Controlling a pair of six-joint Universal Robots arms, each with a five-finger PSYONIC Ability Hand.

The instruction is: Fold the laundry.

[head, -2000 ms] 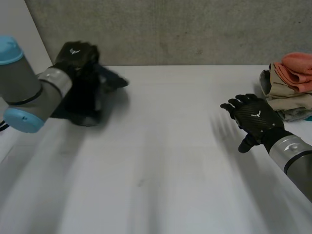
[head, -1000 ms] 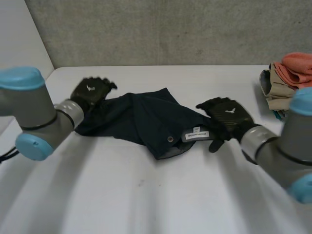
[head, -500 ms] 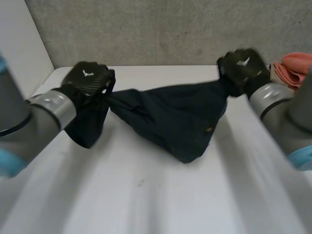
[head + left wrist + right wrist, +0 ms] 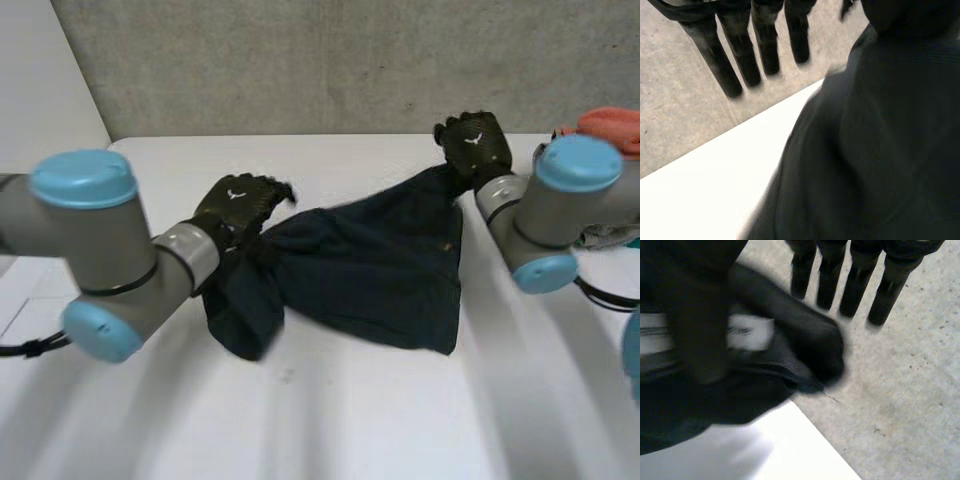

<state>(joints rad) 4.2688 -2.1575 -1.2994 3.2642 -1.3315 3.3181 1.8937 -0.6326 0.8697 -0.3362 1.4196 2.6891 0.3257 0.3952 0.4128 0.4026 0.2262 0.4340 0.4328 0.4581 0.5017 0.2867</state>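
Observation:
A dark navy garment (image 4: 370,270) is spread across the middle of the white table (image 4: 350,420), its ends raised. My left hand (image 4: 238,205) is above the table at its bunched left end. In the left wrist view its fingers (image 4: 740,55) reach out straight past the table's edge, with the garment (image 4: 880,150) under the palm. My right hand (image 4: 475,145) sits at the garment's far right corner. Its fingers (image 4: 855,285) are straight too, and the cloth (image 4: 700,405) with a white label (image 4: 747,332) is bunched by its thumb.
A pile of folded laundry (image 4: 600,130), orange on top of beige, stands at the table's far right edge. A concrete wall runs behind the table. The near half of the table is bare.
Half a second ago both hands held the garment stretched and lifted between them. Now the left hand is lower, and its fingers have straightened.

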